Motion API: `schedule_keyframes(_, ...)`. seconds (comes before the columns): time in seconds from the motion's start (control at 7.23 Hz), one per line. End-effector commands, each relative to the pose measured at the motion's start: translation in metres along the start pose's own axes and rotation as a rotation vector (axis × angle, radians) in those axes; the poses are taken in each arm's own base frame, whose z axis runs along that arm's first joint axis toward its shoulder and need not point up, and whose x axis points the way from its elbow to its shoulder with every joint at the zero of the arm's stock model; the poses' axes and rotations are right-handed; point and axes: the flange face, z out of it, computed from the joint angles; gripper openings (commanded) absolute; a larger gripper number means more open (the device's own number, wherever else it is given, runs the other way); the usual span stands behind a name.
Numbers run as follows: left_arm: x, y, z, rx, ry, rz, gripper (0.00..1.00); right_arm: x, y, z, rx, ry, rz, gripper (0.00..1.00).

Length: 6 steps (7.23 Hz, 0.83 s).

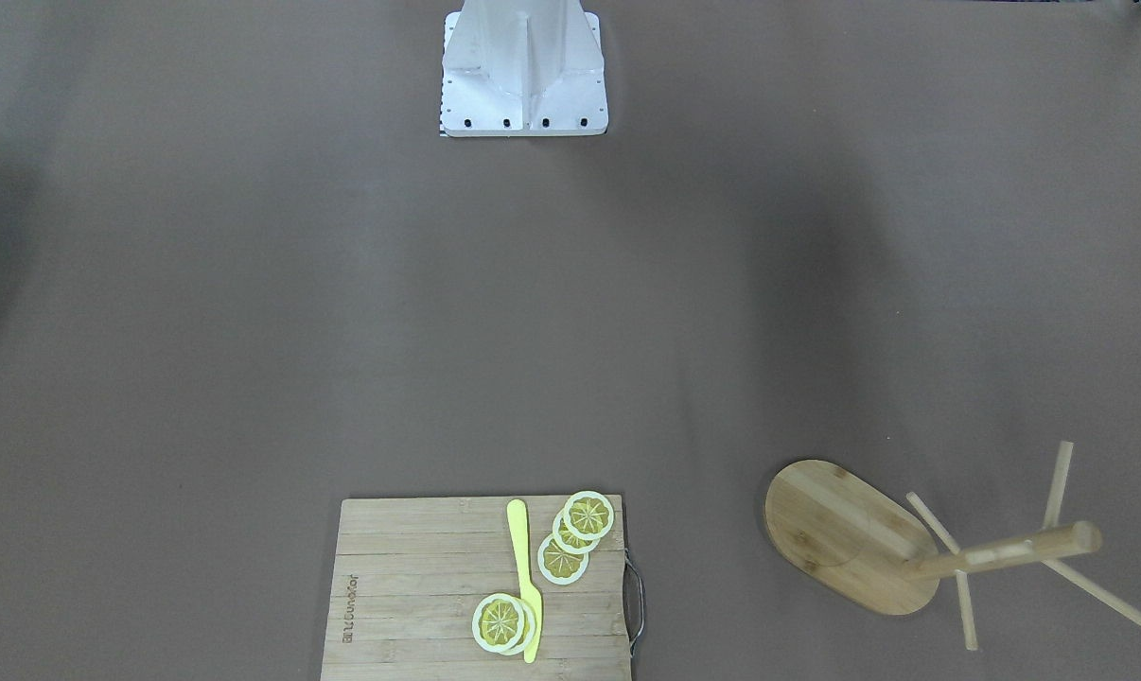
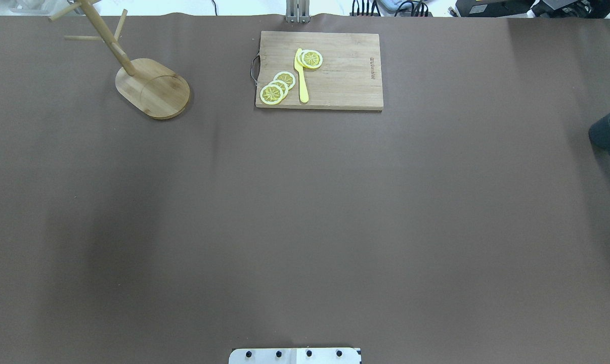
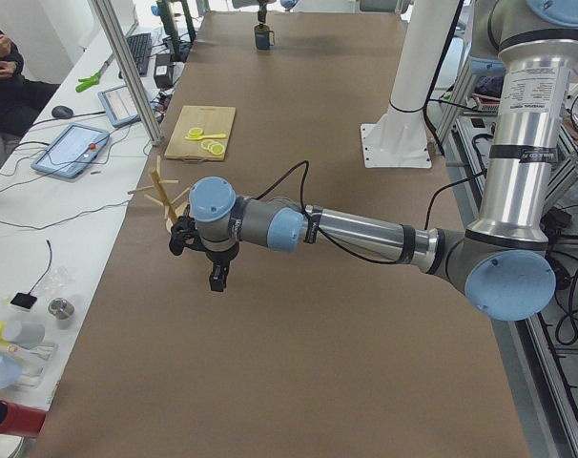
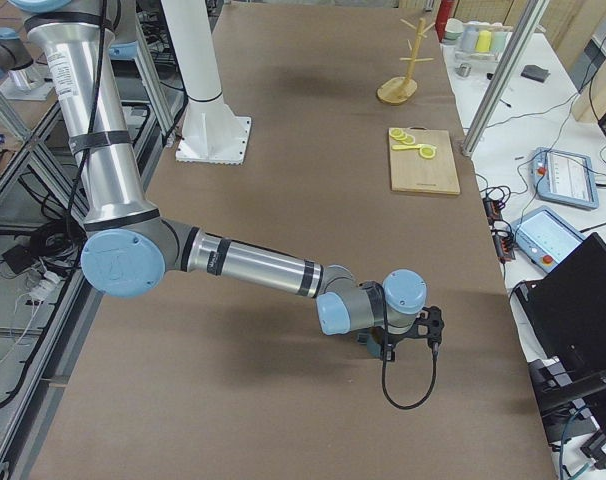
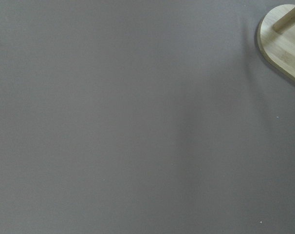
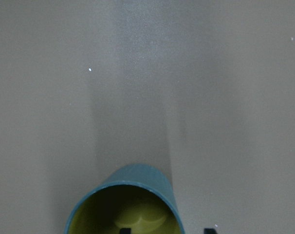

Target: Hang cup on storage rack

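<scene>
Cup (image 2: 608, 130) stands upright on table (image 2: 305, 212) at robot's right end, cut by overhead view's edge, well apart from rack (image 2: 153, 90). Rack upright at far left corner. I see right gripper (image 4: 383, 350) low over cup, its wrist view looking into yellow inside. Left gripper (image 3: 217, 279) hovers near rack base. Right gripper is spread; left one spread or pressed together, I cannot tell. Board (image 2: 319, 71) lies between cup and rack, far edge.

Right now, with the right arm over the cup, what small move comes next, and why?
Probably ease the right gripper straight down a little. In the right wrist view the cup stands open-side up, and two dark tips, likely the jaws, seem to straddle its wall at the rim, apart from it.
</scene>
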Motion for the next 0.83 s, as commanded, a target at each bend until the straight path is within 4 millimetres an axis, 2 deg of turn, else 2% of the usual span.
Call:
schedule_keyframes(0.0,-0.001,0.0,0.001,-0.002,0.0,-0.001,0.99,-0.002,-0.004,0.0,0.0,0.0,0.0,0.27)
schedule_keyframes(0.41,-0.001,0.0,0.001,-0.002,0.0,-0.001,0.99,0.001,-0.01,0.005,-0.01,0.002,0.011,0.28)
schedule_keyframes(0.55,-0.001,0.0,0.001,-0.002,0.0,-0.001,0.99,-0.001,-0.011,0.003,-0.009,-0.005,0.027,0.17)
schedule_keyframes(0.69,-0.001,0.0,0.001,-0.002,0.001,-0.001,0.99,-0.011,-0.017,-0.003,0.001,-0.015,0.055,0.0)
